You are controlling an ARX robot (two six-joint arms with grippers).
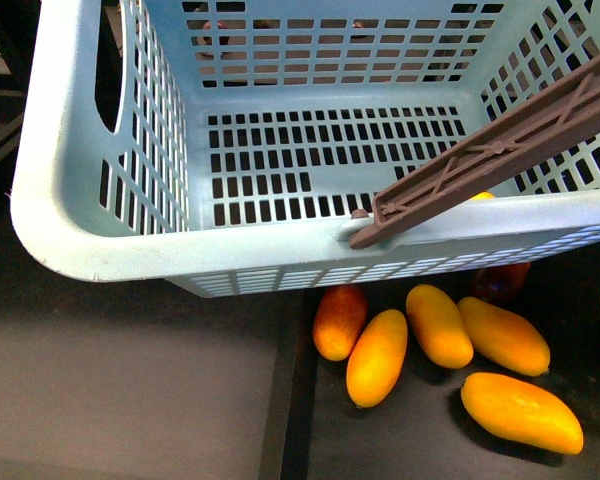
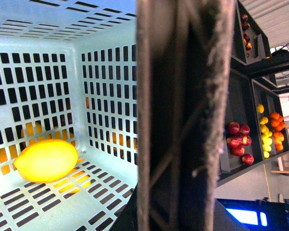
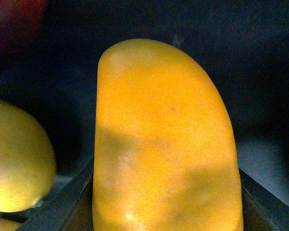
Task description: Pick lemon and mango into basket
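Observation:
The turquoise basket (image 1: 100, 240) fills the upper front view, held above a dark surface. Its brown ribbed handle (image 1: 500, 150) crosses the right side. In the left wrist view the handle (image 2: 183, 115) fills the middle, and my left gripper (image 2: 173, 219) is shut on it. The yellow lemon (image 2: 47, 160) lies on the basket's slotted floor (image 2: 33, 207). In the right wrist view my right gripper (image 3: 166, 211) is shut on an orange-yellow mango (image 3: 164, 139), which sits between the black fingers (image 3: 67, 202). Neither gripper shows in the front view.
Several loose mangoes (image 1: 438, 325) lie on the dark surface below the basket, beside a reddish one (image 1: 339, 320) and a dark red fruit (image 1: 498, 283). Another mango (image 3: 14, 159) lies beside the held one. Shelves with red apples (image 2: 238, 142), yellow fruit (image 2: 265, 137) and oranges (image 2: 278, 126) stand beyond.

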